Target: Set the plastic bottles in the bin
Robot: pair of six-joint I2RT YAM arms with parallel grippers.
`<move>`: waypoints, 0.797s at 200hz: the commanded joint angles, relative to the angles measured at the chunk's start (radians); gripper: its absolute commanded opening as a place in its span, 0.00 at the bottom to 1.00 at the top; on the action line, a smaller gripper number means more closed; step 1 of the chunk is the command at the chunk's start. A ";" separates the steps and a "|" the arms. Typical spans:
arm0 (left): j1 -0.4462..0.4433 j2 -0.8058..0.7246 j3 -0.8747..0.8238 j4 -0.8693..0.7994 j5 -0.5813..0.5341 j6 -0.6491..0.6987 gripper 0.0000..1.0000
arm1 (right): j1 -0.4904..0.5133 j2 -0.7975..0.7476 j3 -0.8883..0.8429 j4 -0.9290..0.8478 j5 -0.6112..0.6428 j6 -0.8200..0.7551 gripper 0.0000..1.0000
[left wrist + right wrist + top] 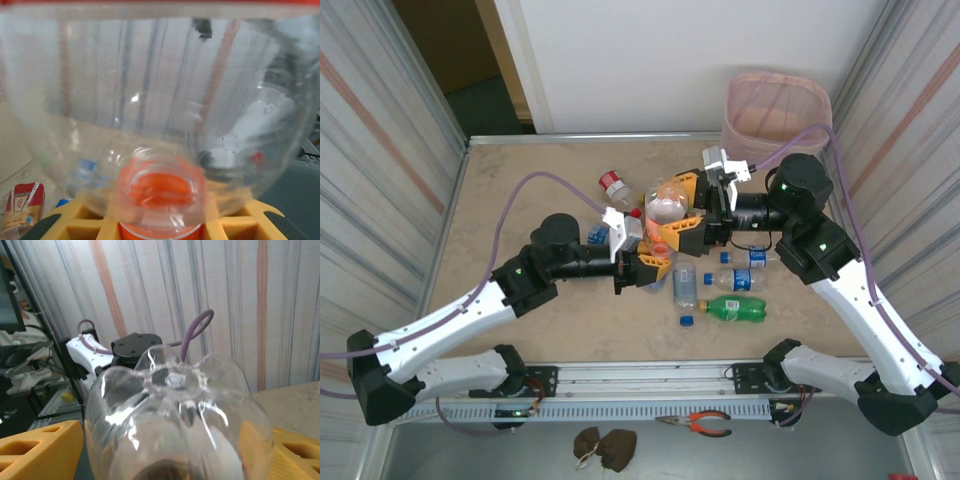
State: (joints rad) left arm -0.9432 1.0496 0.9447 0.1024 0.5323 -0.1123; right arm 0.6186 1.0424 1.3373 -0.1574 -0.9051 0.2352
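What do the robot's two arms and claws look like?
The left arm and right arm have white shells on the long links and rounded black joints with small green lights. A lilac cable loops off each one. The left claw and right claw have chunky yellow-orange fingers with open cut-outs. A white block sits at each wrist.

I can't read any lettering; the print on the red-labelled clear plastic bottle (22, 207) is too blurred.
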 commanded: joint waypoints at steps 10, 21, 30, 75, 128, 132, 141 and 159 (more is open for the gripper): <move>0.003 0.016 0.031 -0.003 0.023 -0.004 0.23 | 0.020 0.005 0.054 0.030 0.018 0.032 0.76; 0.002 0.023 0.031 -0.001 0.020 -0.003 0.23 | 0.023 0.005 0.061 0.022 0.027 0.032 0.75; 0.002 0.028 0.034 0.000 0.020 -0.004 0.23 | 0.024 0.007 0.067 0.015 0.031 0.032 0.73; 0.004 0.043 0.033 0.012 0.015 0.006 0.25 | 0.028 0.011 0.082 -0.018 0.030 0.026 0.58; 0.004 0.026 0.003 0.031 -0.026 0.005 0.49 | 0.033 -0.001 0.065 -0.024 0.095 0.024 0.50; 0.004 0.021 0.000 0.030 -0.038 0.005 0.52 | 0.033 -0.001 0.067 -0.031 0.110 0.024 0.50; 0.007 0.010 -0.004 0.022 -0.070 0.005 0.59 | 0.032 0.000 0.076 -0.047 0.153 0.015 0.48; 0.018 -0.017 -0.026 0.019 -0.113 0.010 0.69 | 0.014 0.008 0.094 -0.068 0.240 -0.004 0.48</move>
State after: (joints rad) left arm -0.9413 1.0782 0.9489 0.1162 0.4946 -0.1108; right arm 0.6460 1.0599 1.3819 -0.1963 -0.7834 0.2527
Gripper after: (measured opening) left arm 0.637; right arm 0.626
